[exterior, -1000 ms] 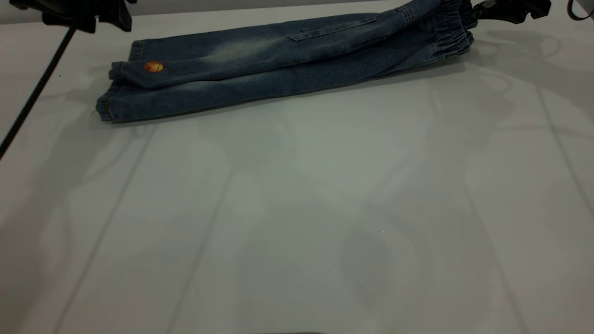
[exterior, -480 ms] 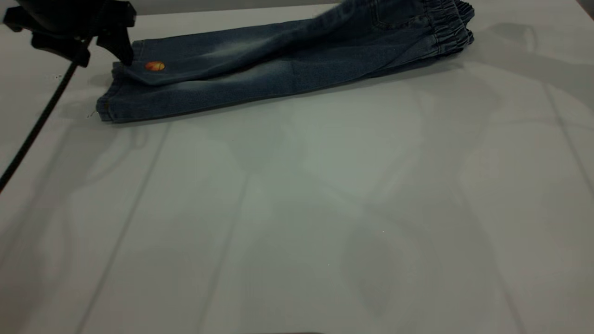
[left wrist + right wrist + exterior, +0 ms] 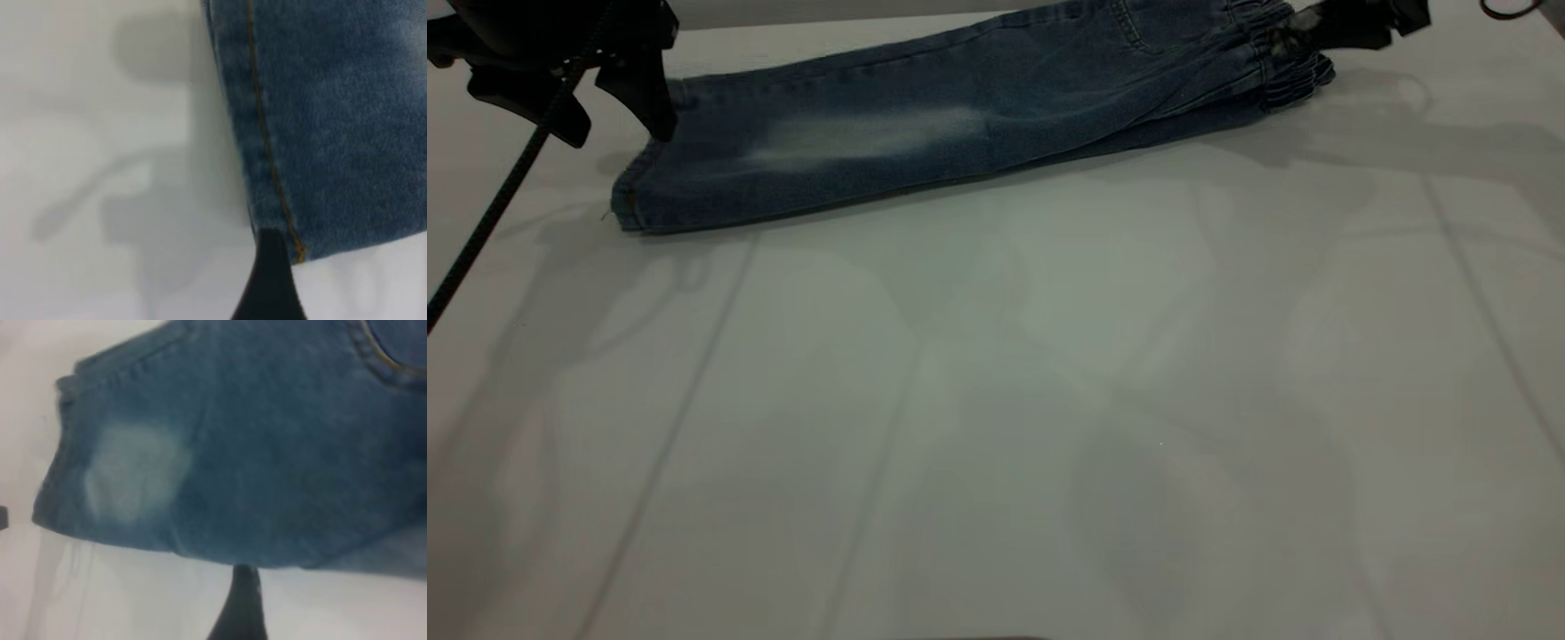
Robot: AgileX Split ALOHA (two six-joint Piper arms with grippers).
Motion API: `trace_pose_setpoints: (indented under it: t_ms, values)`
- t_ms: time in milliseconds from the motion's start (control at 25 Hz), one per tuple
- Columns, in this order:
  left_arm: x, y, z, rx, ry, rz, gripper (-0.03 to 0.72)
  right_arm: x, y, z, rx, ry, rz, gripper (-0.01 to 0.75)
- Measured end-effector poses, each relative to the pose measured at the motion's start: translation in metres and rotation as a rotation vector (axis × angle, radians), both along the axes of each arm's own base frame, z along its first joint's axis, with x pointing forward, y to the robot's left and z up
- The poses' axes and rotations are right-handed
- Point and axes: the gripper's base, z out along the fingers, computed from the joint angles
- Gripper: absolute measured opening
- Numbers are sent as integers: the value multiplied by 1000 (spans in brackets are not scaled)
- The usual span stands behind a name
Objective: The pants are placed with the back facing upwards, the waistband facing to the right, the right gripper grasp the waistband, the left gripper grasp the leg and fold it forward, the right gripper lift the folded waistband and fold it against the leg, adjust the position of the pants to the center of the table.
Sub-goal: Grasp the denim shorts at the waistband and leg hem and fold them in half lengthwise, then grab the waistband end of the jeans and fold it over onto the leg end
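The blue denim pants (image 3: 960,133) lie along the far side of the table, folded lengthwise. The elastic waistband (image 3: 1285,53) points right and the leg hems (image 3: 636,191) point left. My left gripper (image 3: 649,107) is above the far corner of the leg hem; in the left wrist view the hem (image 3: 280,220) with its orange stitching lies flat below it. My right gripper (image 3: 1303,36) is at the far end of the waistband, which is bunched up there. The right wrist view shows a faded patch on the denim (image 3: 133,473).
A black cable (image 3: 489,213) slants down from the left arm over the table's left edge. The white table (image 3: 996,400) stretches wide in front of the pants, crossed only by shadows and faint seams.
The far layer of the pants has come forward over the near leg, hiding the orange patch. The left gripper came forward over the hem. The right gripper is back in view at the waistband.
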Motion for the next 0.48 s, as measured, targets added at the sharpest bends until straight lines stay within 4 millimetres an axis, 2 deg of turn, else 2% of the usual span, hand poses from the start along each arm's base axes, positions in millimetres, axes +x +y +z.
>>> trace_pose_setpoints:
  t_ms: [240, 480]
  values:
    - [1, -8, 1, -17, -19, -3, 524, 1, -24, -4, -23, 57, -105, 570]
    - [0, -32, 2, -21, -48, -58, 524, 9, -37, -10, -161, -9, -186, 589]
